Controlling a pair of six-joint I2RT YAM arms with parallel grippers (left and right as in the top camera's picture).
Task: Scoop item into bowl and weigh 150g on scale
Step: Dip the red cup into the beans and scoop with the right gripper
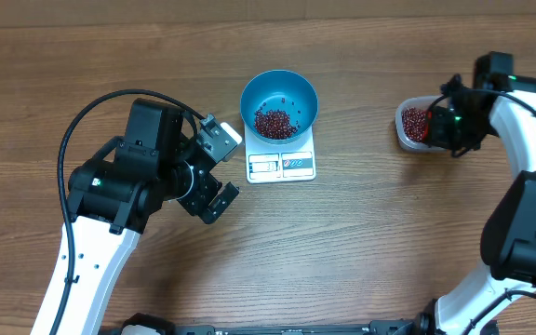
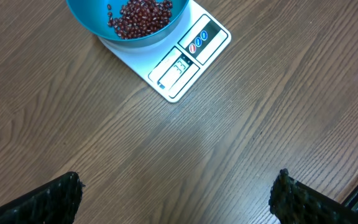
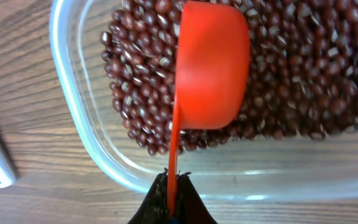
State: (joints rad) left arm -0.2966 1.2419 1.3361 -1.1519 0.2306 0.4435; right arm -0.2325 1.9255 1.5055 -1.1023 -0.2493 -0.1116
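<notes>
1. Two arms work at a wooden table (image 1: 361, 242): the left arm is at the lower left and the right arm along the right edge.
2. The bowl (image 1: 301, 91) sits on the scale (image 1: 282, 167) at top centre. It covers the back of the scale, and only the front strip with display and buttons sticks out.
3. A small heap of beans (image 1: 274, 123) lies in the bottom of the bowl, with a few strays up the inner wall.
4. Many more beans fill a clear plastic tub (image 1: 401, 126), which stands on the table well to the right of the scale.
5. The left gripper (image 1: 234, 166) has its jaws spread wide with nothing between them. It is over bare wood near the scale's left side, not touching it.
6. In the left wrist view, the fingers (image 2: 45, 202) sit in the two bottom corners with only wood grain between them. The scale and bowl are at the top of that view.
7. The right gripper (image 3: 173, 200) is over the tub, pinched tight on the thin handle of an orange-red scoop (image 3: 211, 68).
8. The scoop's cup end lies over the beans inside the tub, and the handle runs back across the near tub wall to the fingers.
9. Only a smooth orange face of the cup shows, so whether it holds beans cannot be told.
10. The scale display shows digits, but they are too small to read reliably.
</notes>
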